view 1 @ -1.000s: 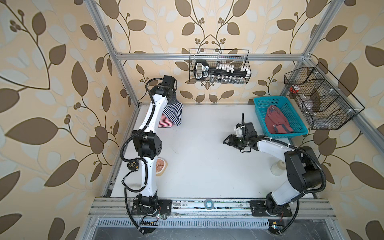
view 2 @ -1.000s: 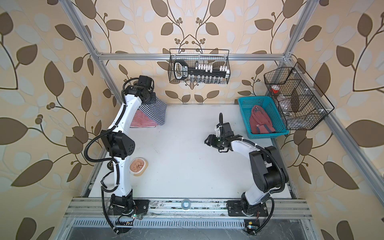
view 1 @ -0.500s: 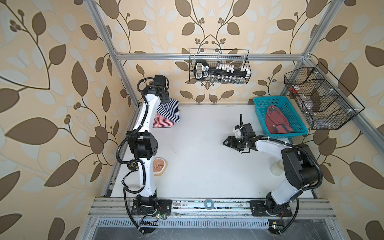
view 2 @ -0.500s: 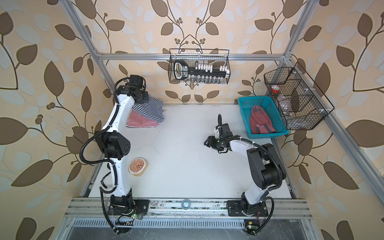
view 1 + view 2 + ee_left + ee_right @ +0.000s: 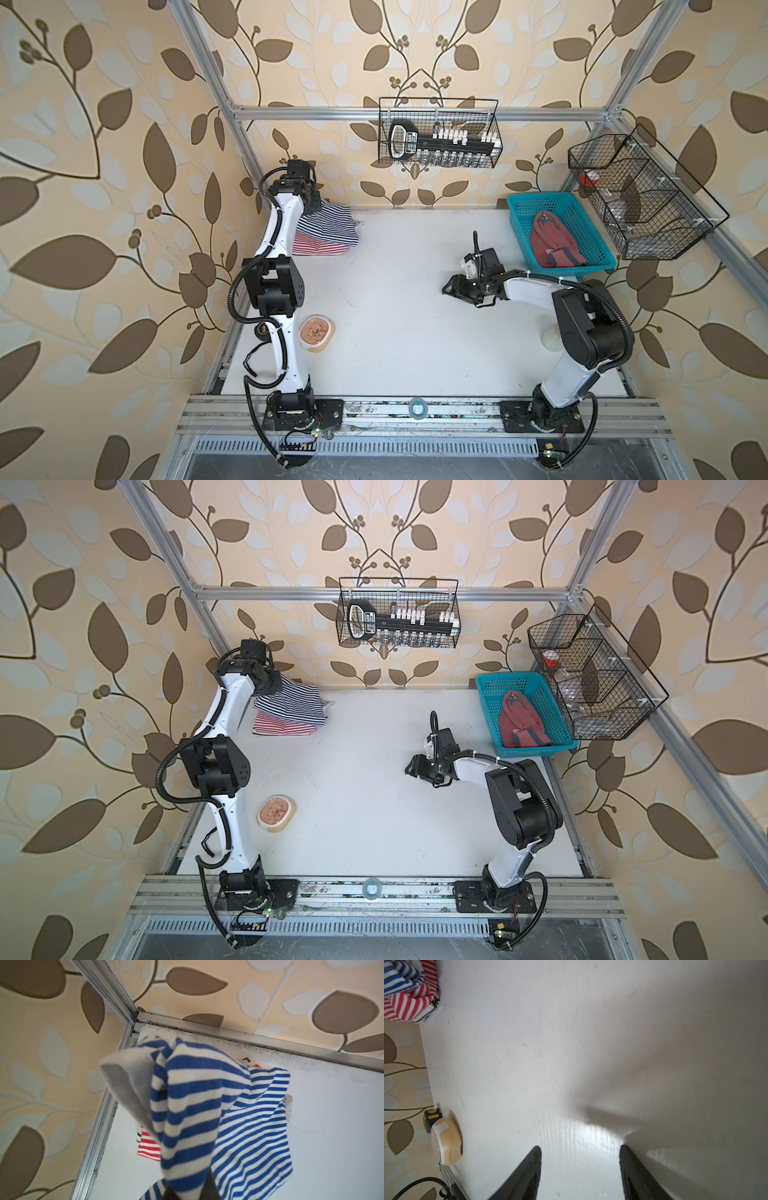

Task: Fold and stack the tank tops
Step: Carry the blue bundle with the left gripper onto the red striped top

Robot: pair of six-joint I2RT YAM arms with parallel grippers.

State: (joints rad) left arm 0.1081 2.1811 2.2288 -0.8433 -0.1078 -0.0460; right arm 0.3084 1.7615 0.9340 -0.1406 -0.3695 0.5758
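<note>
1. worktop (image 5: 407, 340): white, scuffed, metal rail along the front edge.
2. left arm (image 5: 282, 232): reaches to the far-left corner. In both top views it covers the left edge of both striped tops.
3. side wire basket (image 5: 660, 237): on the right wall, 3 compartments. The far 1 holds a red-and-white item (image 5: 589, 179). The others hold clear stuff, hard to make out.
4. back wire basket (image 5: 436, 100): hangs on the back rail. Holds a black-handled tool (image 5: 401, 139) and a row of small white and metal pieces, too small to tell.
5. teal basket (image 5: 536, 196): far-right of the worktop. Holds the dusty red tank top (image 5: 552, 241), bunched, grey-blue trim at the near end, print unreadable.
6. navy-white striped tank top (image 5: 332, 226): far-left corner, lying on the red-white striped tank top (image 5: 320, 248), 1 end raised off the pile.
7. Red-white top: flat on the worktop, only its near strip shows.
8. left gripper (image 5: 188, 1186): hidden under the wrist in both top views. The left wrist view shows the jaws pressed together, pinching a bunched fold of the navy-white top. Blurred cloth covers most of them.
9. right gripper (image 5: 580, 1147): low over mid-right worktop, well apart from all 3 tops, jaws spread over bare surface.
10. cream dish (image 5: 318, 332): pinkish inside, just beside the left arm.
11. tape measure (image 5: 431, 1119): black-yellow, left of the dish.
12. pale round thing (image 5: 550, 337): cut off by the right arm, cannot tell what it is.
13. tape roll (image 5: 417, 407): on the front rail.
</note>
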